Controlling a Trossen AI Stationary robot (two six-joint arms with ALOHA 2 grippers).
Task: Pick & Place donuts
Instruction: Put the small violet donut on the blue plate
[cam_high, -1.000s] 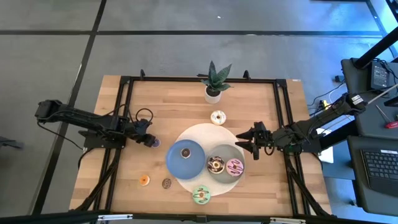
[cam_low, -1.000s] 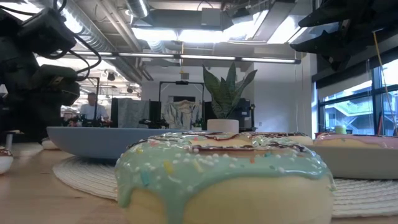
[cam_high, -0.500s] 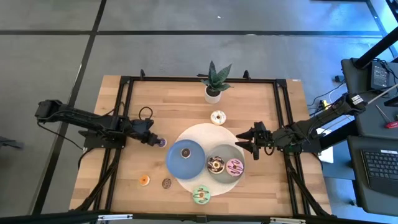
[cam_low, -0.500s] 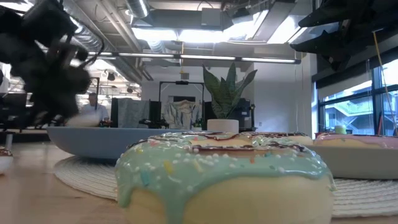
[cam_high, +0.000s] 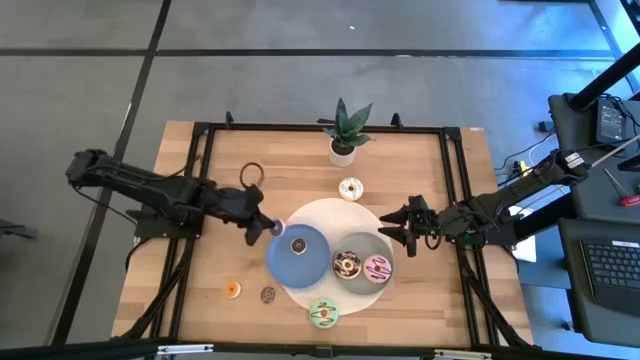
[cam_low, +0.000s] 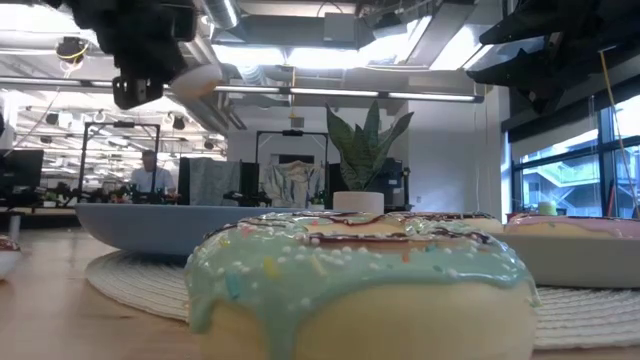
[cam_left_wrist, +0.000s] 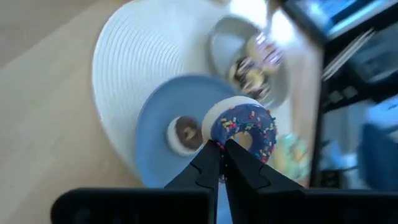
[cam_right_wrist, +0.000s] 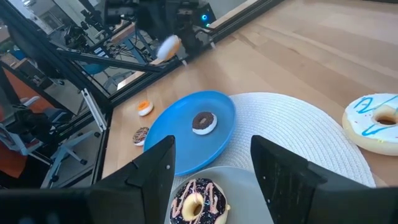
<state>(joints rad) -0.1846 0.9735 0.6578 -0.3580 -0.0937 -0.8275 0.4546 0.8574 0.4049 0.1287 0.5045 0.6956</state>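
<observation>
My left gripper (cam_high: 270, 229) is shut on a purple mini donut (cam_left_wrist: 243, 127) with sprinkles, held above the left rim of the blue plate (cam_high: 300, 262); the low view shows it high over the plate (cam_low: 160, 225). A brown mini donut (cam_high: 297, 244) lies on that plate. The grey plate (cam_high: 362, 247) carries a chocolate donut (cam_high: 347, 265) and a pink donut (cam_high: 378, 268). The white donut (cam_high: 350, 188), green donut (cam_high: 323, 314), orange mini ring (cam_high: 232, 290) and dark mini ring (cam_high: 268, 294) lie on the table. My right gripper (cam_high: 400, 232) waits open at the grey plate's right. My left gripper pinches the purple mini donut between its two fingertips at the part of the ring nearest the wrist (cam_left_wrist: 224, 142). The fingers slant down from the table's left. The donut is lifted clear, tilted, its iced face turned toward the wrist camera.
Both plates sit on a round white woven mat (cam_high: 320, 212). A potted plant (cam_high: 345, 130) stands at the far middle. Black rails (cam_high: 200, 180) run along the table's left, right and far sides.
My left gripper has shut on the purple mini donut where it lay on the table, lifted it clear, and carried it up and toward the table's right, as far as the blue plate's left rim. My right arm has kept still.
</observation>
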